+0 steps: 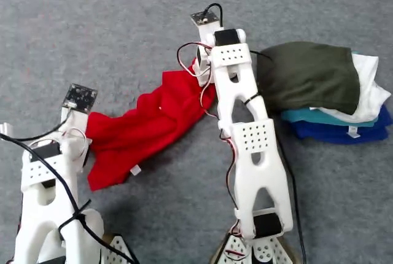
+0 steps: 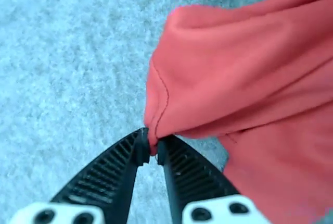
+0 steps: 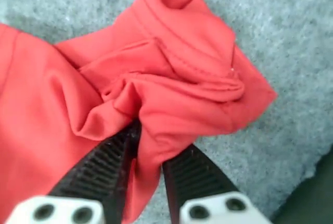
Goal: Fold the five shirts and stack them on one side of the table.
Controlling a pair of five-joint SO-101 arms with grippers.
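Left hand [image 2: 152, 148]: I saw its fingers clamped on a hemmed corner at one end of the red shirt [image 1: 147, 126]. Right hand [image 3: 150, 146]: clamped on a bunched fold at the opposite end. Between the two hands the shirt lay crumpled in a diagonal band on the grey counter [image 1: 123, 37]. Just beside the right arm [image 1: 255, 141] sat a stack [image 1: 368, 101], a green shirt [image 1: 310, 73] on top; the white, teal and blue layers beneath showed me just their edges. From above, that arm covered its hand's grip.
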